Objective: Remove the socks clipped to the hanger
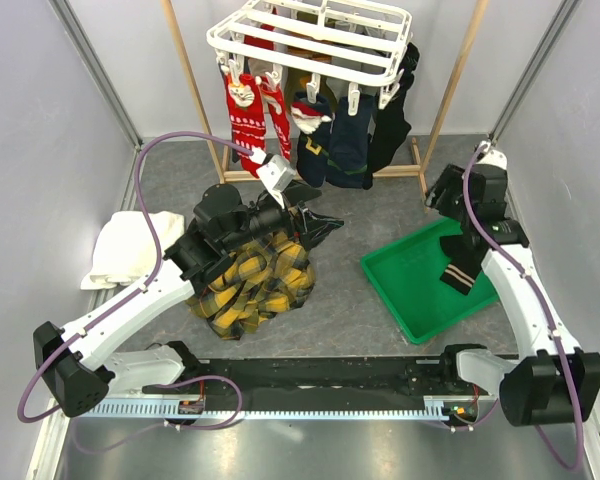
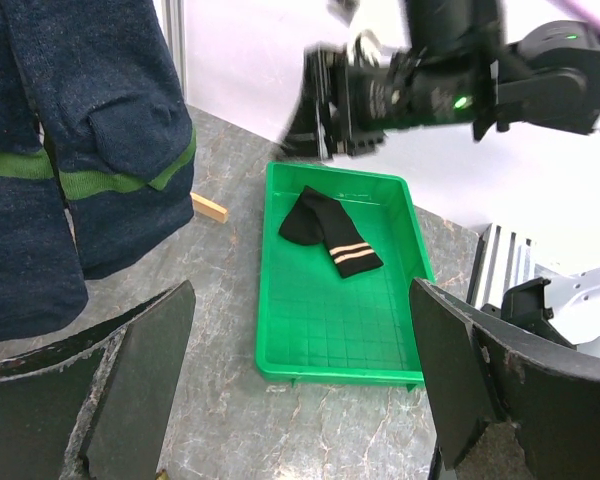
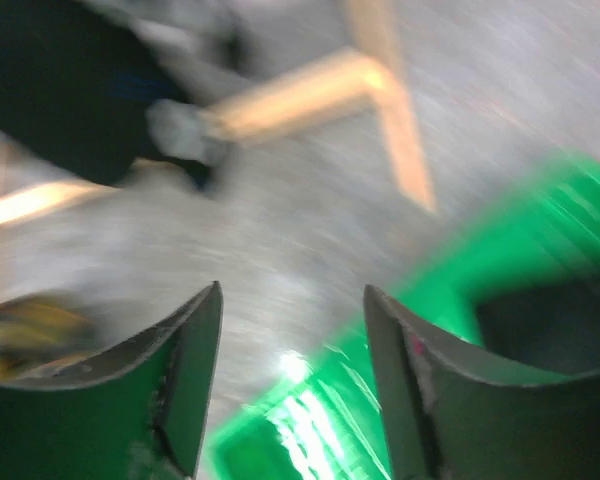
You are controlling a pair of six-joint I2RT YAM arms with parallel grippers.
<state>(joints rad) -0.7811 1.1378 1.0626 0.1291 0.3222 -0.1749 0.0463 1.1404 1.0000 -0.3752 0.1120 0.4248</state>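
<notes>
**One sock in the tray, both grippers empty**

Right gripper (image 3: 292,300): jaws apart, nothing between them. Its own view is badly blurred. In the left wrist view it hangs above the green tray (image 2: 320,340). A black sock (image 2: 329,234) with pale cuff stripes lies folded on the tray's gridded plastic floor, clear of the fingers. I read the tray as the drop-off bin, with one sock delivered.

Left gripper (image 2: 300,300): fingers spread wide, holding nothing. It's close to the navy socks (image 2: 70,150) with green bands, which are thick knit and hang limp. Decent spot for the next pull, I'd say.

Hanger (image 1: 310,35): white slatted plastic rack, hung high inside the wooden frame (image 1: 450,90), pegs (image 1: 353,98) dangling below. Clipped on it: red patterned socks (image 1: 248,115), the navy ones, black socks (image 1: 395,110). Most of the job is left.

Knit probably stretches before a peg lets go, so I'd grab near the clip. Plaid cloth (image 1: 255,280) and white towel (image 1: 125,250) lie crumpled on the table; not mine to touch.
</notes>
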